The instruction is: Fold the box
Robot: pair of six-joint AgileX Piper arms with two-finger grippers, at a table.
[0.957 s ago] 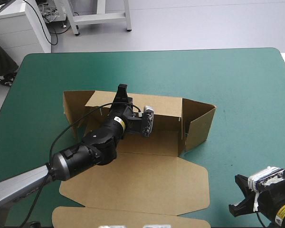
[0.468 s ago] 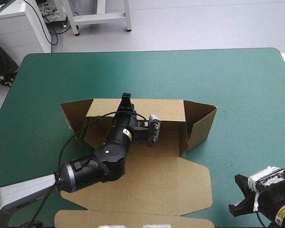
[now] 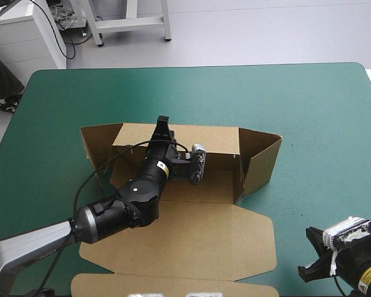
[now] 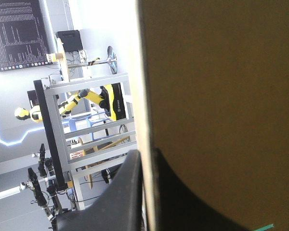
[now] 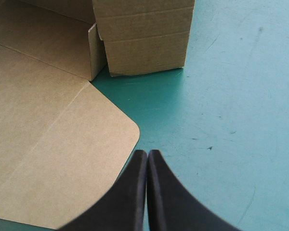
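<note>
The brown box (image 3: 198,238) lies mid-table with its far wall (image 3: 210,141) and both end flaps raised and its lid flat toward the near edge. My left gripper (image 3: 162,124) reaches over the box floor and pinches the top edge of the far wall. In the left wrist view the board (image 4: 221,96) stands edge-on between the black fingers (image 4: 123,192), so my left gripper (image 4: 147,153) is shut on it. My right gripper (image 3: 309,267) rests low at the near right corner, off the box. Its fingers meet in one arch (image 5: 147,154) just beside the lid's rounded corner (image 5: 120,127).
The right end flap (image 3: 261,162) stands angled outward, seen ahead of the right gripper as an upright panel (image 5: 144,38). The left end flap (image 3: 99,141) splays outward too. Bare teal-green cover (image 3: 321,124) spreads to the right and beyond the box.
The left arm moved very slightly toward the near edge, carrying the far wall's top edge with it; the left flap shifted. The right gripper has stayed put.
</note>
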